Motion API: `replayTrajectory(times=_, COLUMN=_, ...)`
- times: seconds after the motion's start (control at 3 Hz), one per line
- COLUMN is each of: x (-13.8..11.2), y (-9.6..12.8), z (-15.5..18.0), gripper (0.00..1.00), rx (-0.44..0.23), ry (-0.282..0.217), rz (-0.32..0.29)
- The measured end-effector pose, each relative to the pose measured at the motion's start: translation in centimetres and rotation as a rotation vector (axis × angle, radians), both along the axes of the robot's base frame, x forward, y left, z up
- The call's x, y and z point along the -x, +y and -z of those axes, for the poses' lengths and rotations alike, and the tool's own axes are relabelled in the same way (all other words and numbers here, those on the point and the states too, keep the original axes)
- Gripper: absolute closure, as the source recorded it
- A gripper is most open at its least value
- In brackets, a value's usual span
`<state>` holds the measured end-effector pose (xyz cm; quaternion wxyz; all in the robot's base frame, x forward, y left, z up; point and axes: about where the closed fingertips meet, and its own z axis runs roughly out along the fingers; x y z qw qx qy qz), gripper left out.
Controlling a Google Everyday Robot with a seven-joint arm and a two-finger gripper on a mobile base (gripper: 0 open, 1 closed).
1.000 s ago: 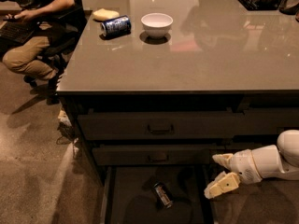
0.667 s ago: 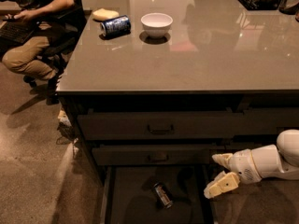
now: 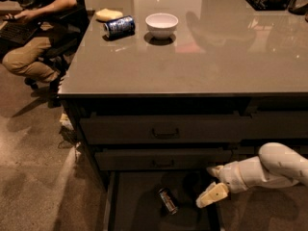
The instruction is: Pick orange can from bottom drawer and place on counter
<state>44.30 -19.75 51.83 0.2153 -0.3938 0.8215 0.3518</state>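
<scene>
Orange can (image 3: 167, 200) lies on its side on bottom drawer (image 3: 137, 210) floor, just left of my gripper (image 3: 212, 183) | fingers spread apart, holding nothing, low at drawer's right side | risk: a nudge could roll the can away, or a finger clip the drawer wall | writing: none legible on the can

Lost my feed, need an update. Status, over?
Gripper open, low at drawer right side, right of can, not touching. Can lying on drawer floor. Nothing between them.
</scene>
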Motion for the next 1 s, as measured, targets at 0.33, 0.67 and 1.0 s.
replayTrajectory(times=0.33, x=-0.7, y=0.8, z=3.9, gripper=0.0, rx=-0.002, ry=0.006, rz=0.013)
replayTrajectory(times=0.67, x=-0.8, y=1.8, z=7.7, gripper=0.0, rx=-0.038, ry=0.02, rz=0.021)
replayTrajectory(times=1.0, x=-0.6, y=3.2, z=12.1, gripper=0.0, rx=-0.04, ry=0.04, rz=0.039)
